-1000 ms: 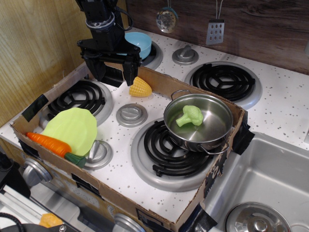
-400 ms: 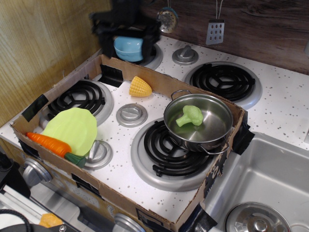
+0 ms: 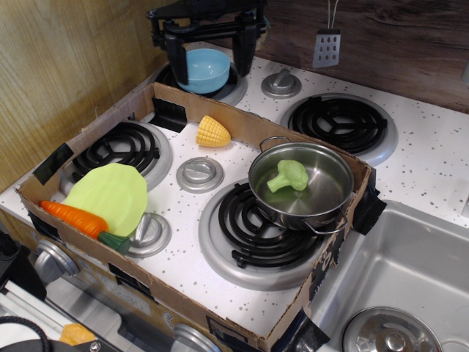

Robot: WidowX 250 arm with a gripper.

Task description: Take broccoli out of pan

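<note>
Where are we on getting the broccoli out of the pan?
Nothing looks done: the broccoli lies inside the pan on the front burner. Nothing is in hand: the gripper hangs open and empty at the back, over the blue bowl, far from the pan. Left: move over the pan, grasp the floret, lift it out and set it down.
</note>
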